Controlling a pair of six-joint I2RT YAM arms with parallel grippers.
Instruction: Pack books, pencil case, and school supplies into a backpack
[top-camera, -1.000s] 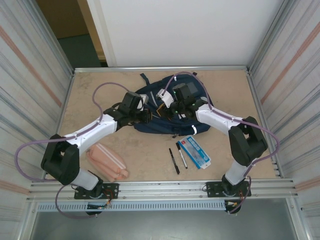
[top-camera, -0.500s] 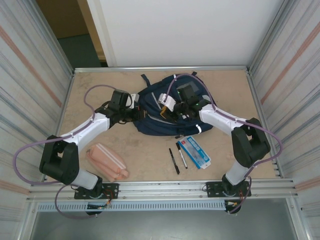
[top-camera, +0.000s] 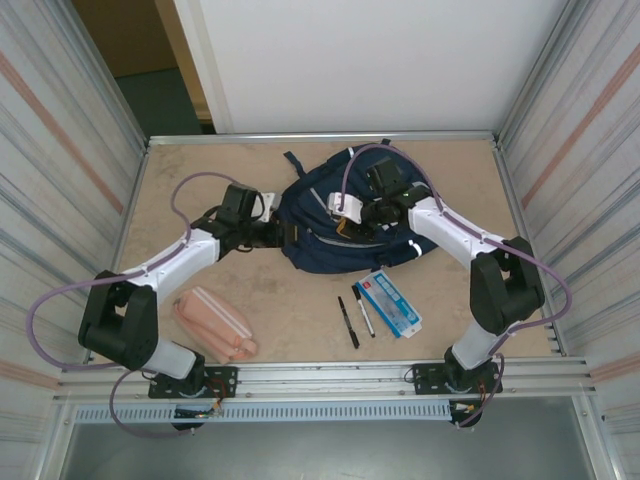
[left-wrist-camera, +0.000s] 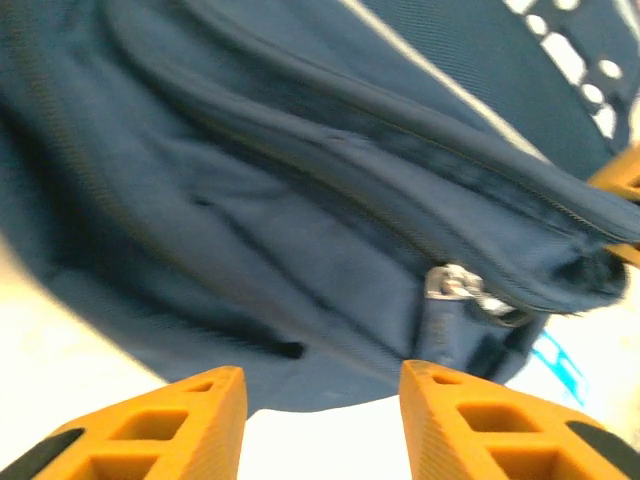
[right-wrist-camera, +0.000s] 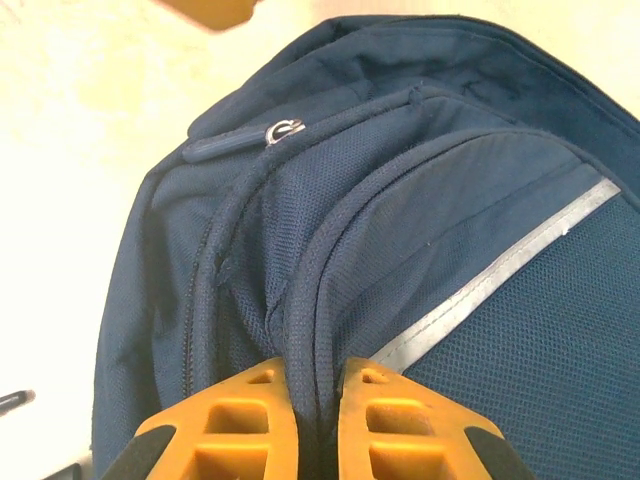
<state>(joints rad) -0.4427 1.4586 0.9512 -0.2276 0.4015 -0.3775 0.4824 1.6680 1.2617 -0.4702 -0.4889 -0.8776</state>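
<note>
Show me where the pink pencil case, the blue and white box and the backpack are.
pencil case (top-camera: 215, 324), top view, middle of the pouch.
blue-and-white box (top-camera: 390, 303), top view, centre of its top face.
backpack (top-camera: 324, 257), top view, navy fabric near its lower edge.

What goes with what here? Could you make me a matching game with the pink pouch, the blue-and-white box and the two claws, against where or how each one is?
Things:
1. pencil case
2. blue-and-white box
3. left claw
4. right claw

Place or state:
A. pinched shut on a ridge of the backpack fabric
B. lying at the near left, far from the backpack
C. open, gripping nothing
D. lying next to the pens, in front of the backpack

Pairs: 1-B, 2-D, 3-C, 4-A.
</note>
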